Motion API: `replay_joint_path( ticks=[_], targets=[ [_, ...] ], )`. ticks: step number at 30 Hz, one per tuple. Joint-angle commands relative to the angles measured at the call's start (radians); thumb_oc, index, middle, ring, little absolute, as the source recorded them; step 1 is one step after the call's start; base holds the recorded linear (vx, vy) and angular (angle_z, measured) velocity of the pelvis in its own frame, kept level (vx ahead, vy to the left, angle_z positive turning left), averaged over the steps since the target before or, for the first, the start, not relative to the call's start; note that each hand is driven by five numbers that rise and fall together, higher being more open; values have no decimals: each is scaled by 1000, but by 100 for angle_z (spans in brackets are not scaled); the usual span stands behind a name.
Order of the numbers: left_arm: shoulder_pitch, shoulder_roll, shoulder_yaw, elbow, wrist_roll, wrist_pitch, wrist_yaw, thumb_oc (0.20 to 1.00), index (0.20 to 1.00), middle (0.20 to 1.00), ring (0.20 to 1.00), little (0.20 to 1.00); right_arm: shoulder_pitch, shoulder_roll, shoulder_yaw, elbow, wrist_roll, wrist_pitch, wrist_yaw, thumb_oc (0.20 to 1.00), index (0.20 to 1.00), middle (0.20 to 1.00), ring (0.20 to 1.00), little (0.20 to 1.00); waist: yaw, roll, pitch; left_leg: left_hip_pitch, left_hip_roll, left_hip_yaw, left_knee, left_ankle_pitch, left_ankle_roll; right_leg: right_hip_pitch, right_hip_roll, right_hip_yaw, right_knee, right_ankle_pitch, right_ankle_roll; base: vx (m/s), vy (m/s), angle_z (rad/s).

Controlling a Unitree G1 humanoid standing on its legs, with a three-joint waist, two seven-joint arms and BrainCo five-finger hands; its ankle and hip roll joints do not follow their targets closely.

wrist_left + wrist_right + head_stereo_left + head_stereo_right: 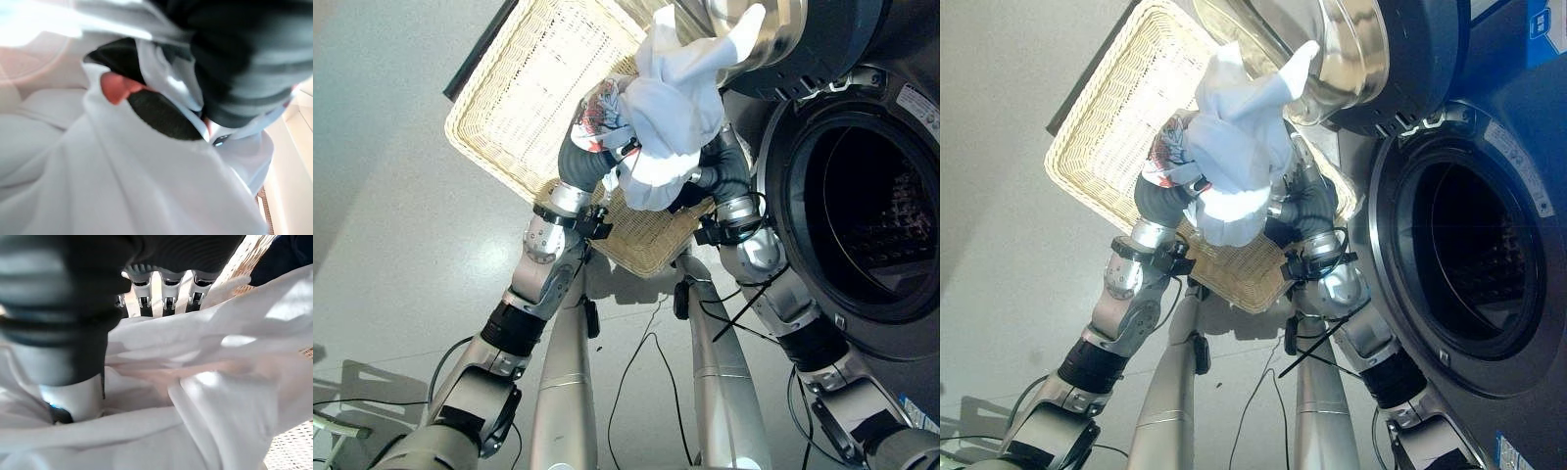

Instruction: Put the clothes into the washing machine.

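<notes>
While both hands are at a bundle of white clothes [671,117], the left hand [590,157] hides its fingers, grip unclear, and the right hand's fingers show, spread open. The bundle hangs above the wicker basket [524,88], beside the washing machine's open drum [876,211].

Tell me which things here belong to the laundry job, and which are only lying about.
For the job:
clothes, held up between both hands
left hand
right hand
washer, door open

Lying about:
basket, on the floor under the clothes
</notes>
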Motion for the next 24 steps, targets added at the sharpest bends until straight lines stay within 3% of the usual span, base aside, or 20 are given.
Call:
replay_joint_path(
  ticks=[1, 7, 14, 15, 16, 17, 24],
  targets=[
    [-39, -6, -16, -137, -13, -47, -53, 200, 200, 200, 200, 200, 4, -6, 13, -124, 51, 23, 86, 1000, 1000, 1000, 1000, 1000, -7, 25, -24, -23, -53, 24, 96, -88, -2, 90, 44, -49, -253, 186, 81, 0, 0, 0],
    [-44, -1, -32, -157, -23, -40, -69, 200, 200, 200, 200, 200, -10, -19, 48, -134, 94, 65, 140, 1000, 1000, 1000, 1000, 1000, -5, 22, -24, -30, -53, 23, 97, -85, -3, 84, 45, -52, -252, 188, 80, 0, 0, 0],
    [-51, 8, -45, -157, -12, -36, -55, 200, 200, 200, 200, 200, -24, -30, 64, -141, 203, 59, 215, 1000, 1000, 1000, 1000, 1000, -3, 17, -24, -30, -53, 22, 96, -83, -4, 85, 46, -56, -255, 189, 80, 0, 0, 0],
    [-54, 9, -48, -155, -9, -40, -52, 200, 200, 200, 200, 200, -26, -25, 65, -147, 251, 51, 243, 696, 696, 696, 696, 696, -3, 17, -24, -33, -52, 21, 97, -83, -5, 84, 45, -56, -256, 188, 80, 0, 0, 0],
    [-54, 10, -48, -153, -11, -41, -52, 200, 200, 200, 200, 200, -27, -24, 65, -148, 257, 48, 247, 561, 561, 561, 561, 561, -3, 17, -24, -33, -52, 21, 98, -83, -5, 84, 45, -56, -256, 188, 80, 0, 0, 0],
    [-55, 11, -50, -150, -7, -44, -49, 200, 200, 200, 200, 200, -32, -17, 67, -153, 279, 36, 255, 200, 200, 200, 200, 200, -2, 17, -24, -33, -52, 19, 99, -83, -6, 85, 45, -57, -256, 189, 81, 0, 0, 0],
    [-69, 16, -55, -136, 80, -60, 5, 200, 200, 200, 200, 200, -41, 20, 51, -149, 371, -30, 256, 200, 200, 200, 200, 200, 0, 18, -24, -36, -52, 17, 100, -83, -7, 82, 46, -58, -256, 190, 81, 0, 0, 0]
  ],
)
